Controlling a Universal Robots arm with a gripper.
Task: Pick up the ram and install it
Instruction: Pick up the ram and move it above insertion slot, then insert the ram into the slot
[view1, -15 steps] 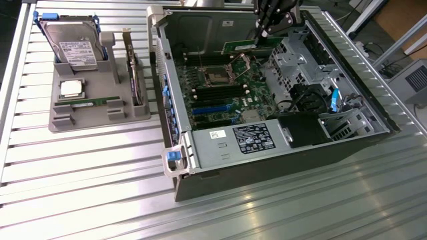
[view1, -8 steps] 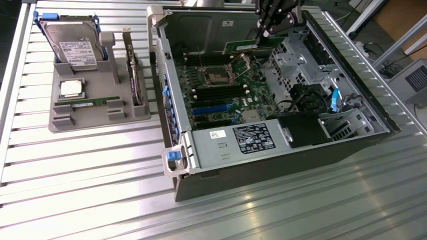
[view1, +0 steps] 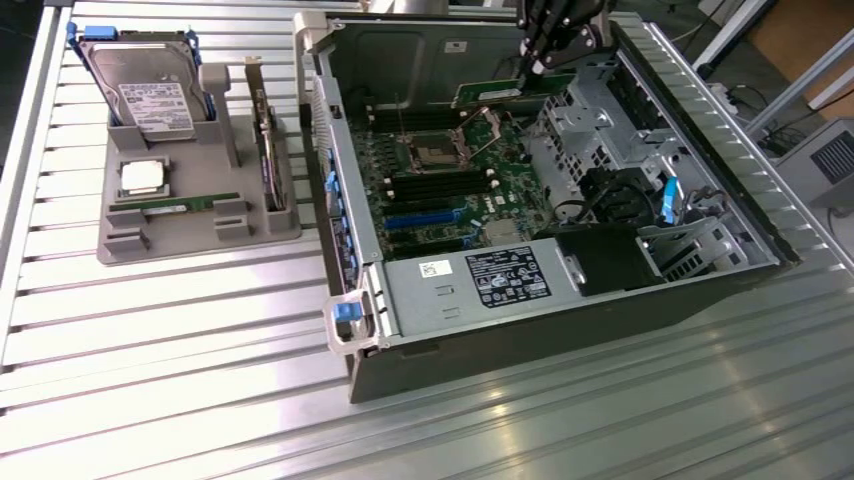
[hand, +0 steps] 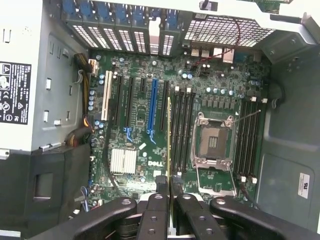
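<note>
The claw (view1: 537, 68) (hand: 169, 182) is nearly closed, its two fingers (hand: 162, 186) pinching the ram (view1: 487, 94) (hand: 169, 135) by its upper edge. In the wrist view the ram shows edge-on as a thin pale line running out from between the fingers. It hangs over the board (view1: 441, 190) (hand: 140, 130), just beside the bank of black slots (hand: 182, 130) next to the socket (view1: 437, 155) (hand: 214, 142). Whether its lower edge touches the board cannot be told.

In the exterior view the claw reaches into the far end of the open case (view1: 534, 340), and the ram juts from it toward that view's left, above the socket. The socket's frame stands open. The power supply (view1: 481, 280) (hand: 20, 90) fills the near end of the case.

On the exterior view's left, well apart from the claw, a grey tray (view1: 160, 245) sits on the ribbed metal table (view1: 160, 350). It holds a hard drive (view1: 154, 95) at its far end, a silver processor (view1: 143, 177) nearer, another green stick (view1: 180, 203) lying in a slot just near of that, and an upright card (view1: 274, 160) along the side toward the case.
</note>
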